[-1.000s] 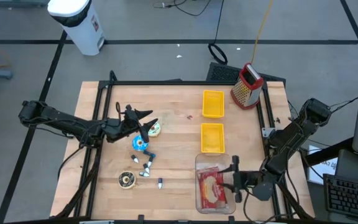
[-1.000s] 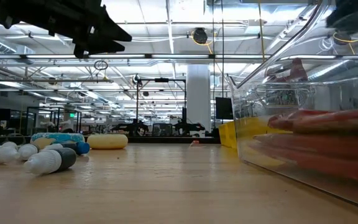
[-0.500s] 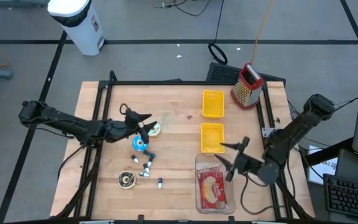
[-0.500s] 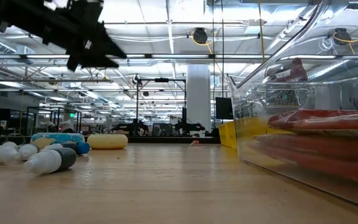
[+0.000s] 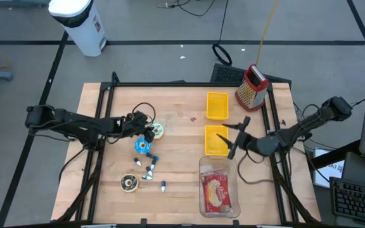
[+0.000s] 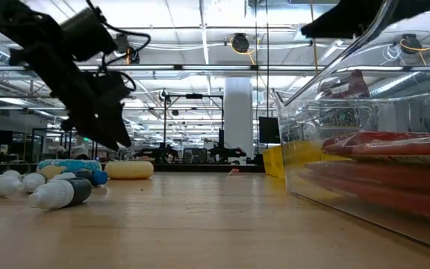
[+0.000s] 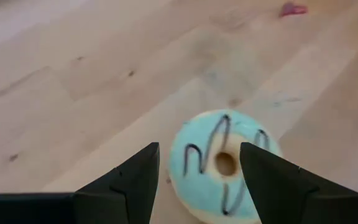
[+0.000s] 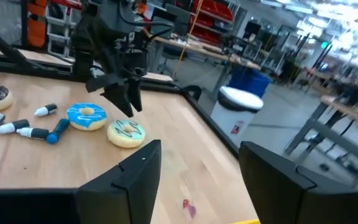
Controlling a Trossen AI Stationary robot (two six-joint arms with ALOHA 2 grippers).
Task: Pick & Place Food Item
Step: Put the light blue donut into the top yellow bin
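**Left gripper poised over the pale doughnut**

The pale-iced doughnut [image 7: 224, 167] lies flat on the table [image 5: 182, 114], mid-way toward its left edge. The left gripper [image 7: 199, 180] hovers above it, fingers apart, straddling it. A tilted descent could shove it aside. The right gripper [image 5: 232, 137] waits open over the near yellow tray [image 5: 216, 140]. No readable writing.

Wooden bench [image 5: 182, 104] with a dark frame along its edges. Red-and-silver grater [image 5: 252, 87] upright at the far right corner, on the boards. White bin [image 5: 81, 22] on the floor beyond the far left corner, well apart from the bench. Small white-tipped bottles [image 5: 149, 170] clustered near the front left, one more [image 5: 163, 186] lying alone just beside them. Black cable loop [image 5: 221, 54] on the floor behind the bench. Keyboard [image 5: 353, 199] off to the right.
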